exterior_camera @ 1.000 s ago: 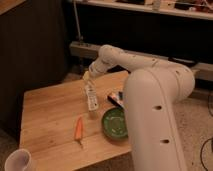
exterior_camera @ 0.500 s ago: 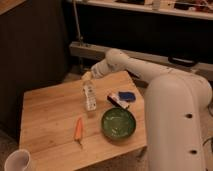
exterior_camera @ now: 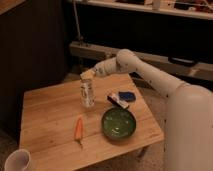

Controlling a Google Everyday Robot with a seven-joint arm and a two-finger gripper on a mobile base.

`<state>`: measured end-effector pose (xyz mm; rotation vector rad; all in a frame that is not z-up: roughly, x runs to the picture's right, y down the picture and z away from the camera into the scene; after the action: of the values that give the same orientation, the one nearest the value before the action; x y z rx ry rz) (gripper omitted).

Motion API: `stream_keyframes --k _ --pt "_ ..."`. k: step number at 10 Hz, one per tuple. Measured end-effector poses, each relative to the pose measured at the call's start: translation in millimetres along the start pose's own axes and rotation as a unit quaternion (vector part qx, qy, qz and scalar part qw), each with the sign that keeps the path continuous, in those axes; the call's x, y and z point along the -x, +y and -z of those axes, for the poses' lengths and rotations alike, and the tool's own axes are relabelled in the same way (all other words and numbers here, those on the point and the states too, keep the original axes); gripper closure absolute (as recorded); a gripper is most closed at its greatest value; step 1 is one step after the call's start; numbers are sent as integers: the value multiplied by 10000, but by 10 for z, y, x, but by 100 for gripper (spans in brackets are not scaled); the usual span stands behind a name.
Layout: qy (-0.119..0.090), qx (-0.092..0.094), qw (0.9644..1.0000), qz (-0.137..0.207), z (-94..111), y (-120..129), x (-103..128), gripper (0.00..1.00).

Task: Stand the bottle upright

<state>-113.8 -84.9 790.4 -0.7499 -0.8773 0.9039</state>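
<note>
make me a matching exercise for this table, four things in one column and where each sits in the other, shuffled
Things:
1. bottle
2. carrot
3. green bowl
4. white cup

Places:
A. front left corner of the wooden table
B. just under the gripper, near the table's middle
C. front right part of the table
D. between bottle and front edge, left of the bowl

Pairs: 1-B, 2-D, 3-C, 4-A
</note>
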Motion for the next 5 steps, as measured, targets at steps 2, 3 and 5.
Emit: stream_keyframes --k 2,3,5 --pt "-58 263 9985 482 -15 123 -18 80" --pt "-64 298 9974 652 -21 182 -9 80" --pt "-61 245 9957 893 -61 259 -6 80"
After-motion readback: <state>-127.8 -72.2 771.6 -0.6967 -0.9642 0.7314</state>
